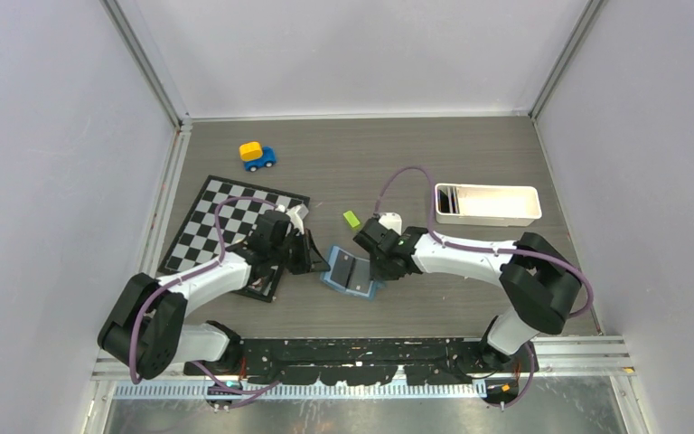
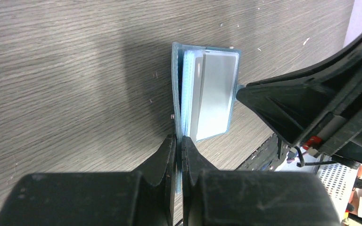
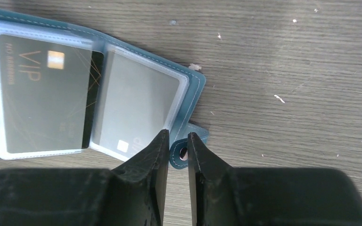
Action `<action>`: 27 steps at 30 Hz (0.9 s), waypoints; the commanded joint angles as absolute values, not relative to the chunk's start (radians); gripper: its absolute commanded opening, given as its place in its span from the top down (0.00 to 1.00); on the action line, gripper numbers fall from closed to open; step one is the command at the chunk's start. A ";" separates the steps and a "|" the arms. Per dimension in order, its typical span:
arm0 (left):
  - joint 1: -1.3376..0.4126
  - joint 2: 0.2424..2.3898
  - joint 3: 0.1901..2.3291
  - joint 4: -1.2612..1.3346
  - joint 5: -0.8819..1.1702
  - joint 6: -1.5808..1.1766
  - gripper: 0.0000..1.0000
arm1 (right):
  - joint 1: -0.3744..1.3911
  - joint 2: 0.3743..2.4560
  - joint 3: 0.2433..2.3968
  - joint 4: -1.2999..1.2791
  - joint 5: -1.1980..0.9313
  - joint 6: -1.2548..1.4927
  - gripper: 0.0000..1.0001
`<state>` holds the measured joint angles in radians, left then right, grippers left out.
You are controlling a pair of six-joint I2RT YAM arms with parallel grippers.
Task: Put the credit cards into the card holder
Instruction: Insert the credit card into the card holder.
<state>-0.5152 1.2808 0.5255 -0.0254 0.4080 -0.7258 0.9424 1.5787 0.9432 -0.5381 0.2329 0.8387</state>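
Wallet (image 2: 176,94) pinched by left gripper (image 2: 179,139) | right gripper (image 3: 178,136) slightly parted over snap tab (image 3: 183,153) | VIP card (image 3: 42,94): right wrist and top external

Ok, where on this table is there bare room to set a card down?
Bare wood lies between the toy car and the white tray, and between the card holder and the arm bases. Crowded at the centre: left gripper and right gripper meet there.
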 commanded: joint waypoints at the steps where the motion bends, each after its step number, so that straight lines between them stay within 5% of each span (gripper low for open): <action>1: -0.519 1.284 0.518 0.060 0.457 -0.729 1.00 | 0.943 1.604 0.924 -0.505 0.232 0.879 0.77; 27: -0.564 1.361 0.526 0.145 0.494 -0.744 1.00 | 0.945 1.672 0.922 -0.467 0.207 0.891 0.87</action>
<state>-0.5446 1.3312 0.5194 0.1059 0.4763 -0.7364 0.9421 1.6287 0.9264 -0.4713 0.2077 0.8715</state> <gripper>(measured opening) 0.062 0.136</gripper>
